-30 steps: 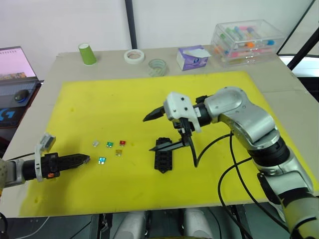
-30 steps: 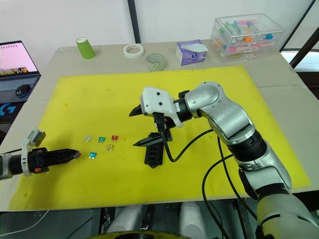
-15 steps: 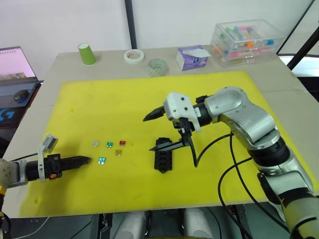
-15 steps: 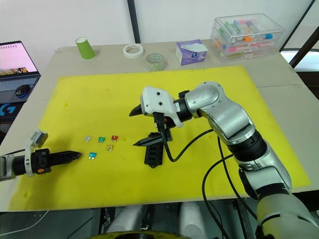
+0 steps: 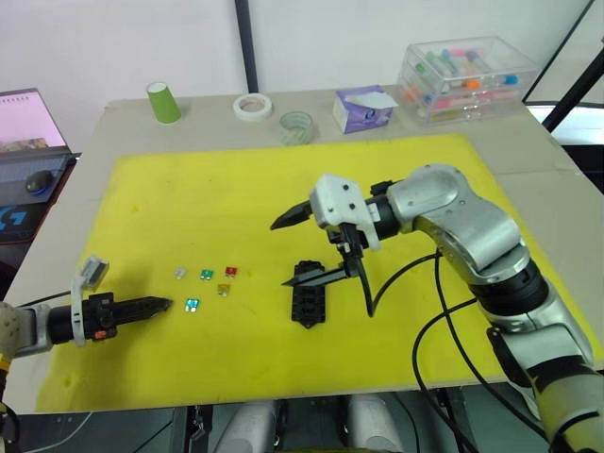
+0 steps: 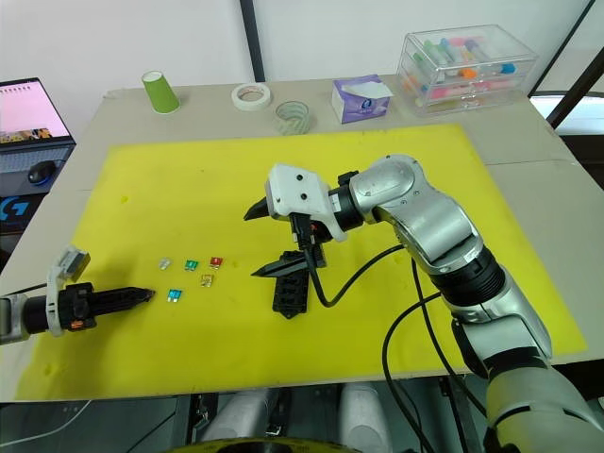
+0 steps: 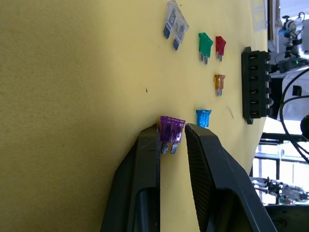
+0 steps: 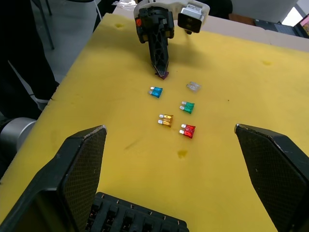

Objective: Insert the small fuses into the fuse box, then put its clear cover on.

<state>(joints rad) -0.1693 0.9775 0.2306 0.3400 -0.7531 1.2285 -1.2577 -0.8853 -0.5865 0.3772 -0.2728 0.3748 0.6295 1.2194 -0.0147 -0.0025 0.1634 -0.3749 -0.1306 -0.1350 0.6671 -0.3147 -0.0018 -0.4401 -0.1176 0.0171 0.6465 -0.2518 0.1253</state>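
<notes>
At the lower left of the head view, the left claw (image 5: 162, 304) is lying low on the yellow mat (image 5: 189, 189), its fingers pinching the purple fuse (image 7: 172, 129) narrowly between their tips. The teal fuse (image 5: 192, 304) is sitting just beside it, with the grey-clear (image 5: 181, 272), green (image 5: 207, 275), red (image 5: 231, 272) and yellow (image 5: 225, 290) fuses nearby. Mid-frame, the right claw (image 5: 293, 252) is hovering with fingers spread wide above the black fuse box (image 5: 309, 294), which is resting on the mat.

White wall (image 5: 113, 42), black upright post (image 5: 246, 45), grey table (image 5: 566, 170), yellow mat (image 5: 217, 189), monitor (image 5: 28, 123).
</notes>
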